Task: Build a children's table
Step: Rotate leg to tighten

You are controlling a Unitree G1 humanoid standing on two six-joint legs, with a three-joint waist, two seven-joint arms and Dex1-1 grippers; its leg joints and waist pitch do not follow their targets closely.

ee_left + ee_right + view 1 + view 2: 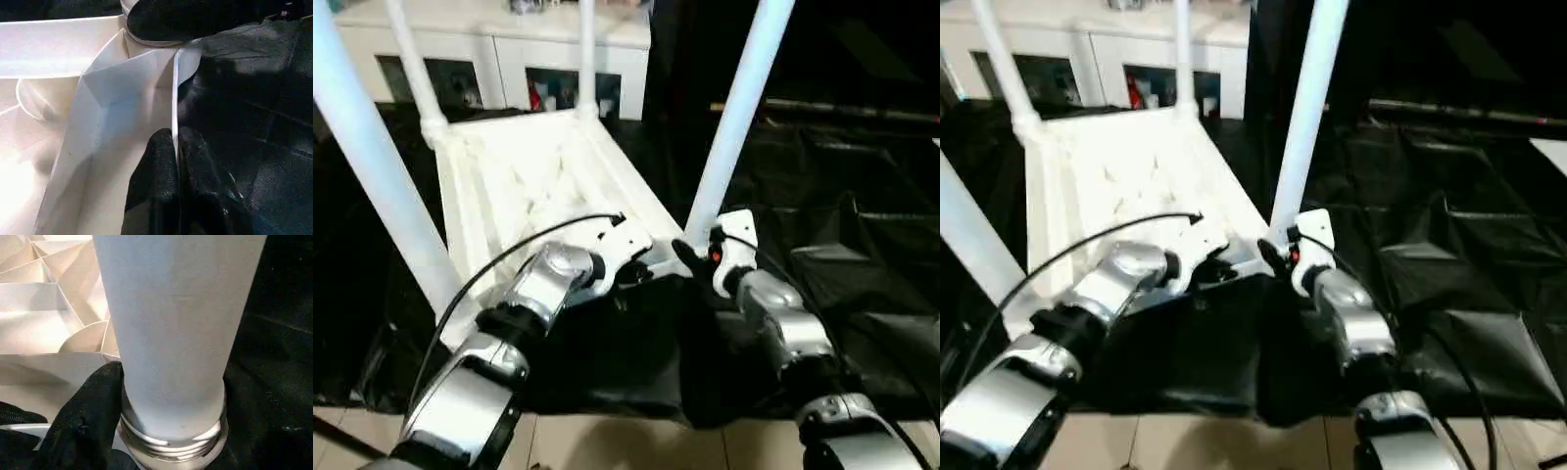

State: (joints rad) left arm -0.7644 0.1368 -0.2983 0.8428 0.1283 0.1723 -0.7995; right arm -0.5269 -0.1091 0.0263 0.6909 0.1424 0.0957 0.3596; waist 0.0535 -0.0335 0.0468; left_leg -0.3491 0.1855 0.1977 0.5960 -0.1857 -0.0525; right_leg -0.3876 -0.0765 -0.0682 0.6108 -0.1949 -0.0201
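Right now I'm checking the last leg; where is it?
The leg stands at the tabletop's near right corner, beside the right hand.

We see the white tabletop [543, 176] lying upside down on black sheeting [862, 245], its ribbed underside facing up. Four white legs stand up from its corners: one at the near left [372, 166], one at the near right [739, 108], and two at the far corners [416, 64] [586, 54]. Our left gripper [631, 269] sits at the tabletop's near edge. Our right gripper [690, 257] is at the base of the near right leg. A white cabinet [499, 59] stands behind.
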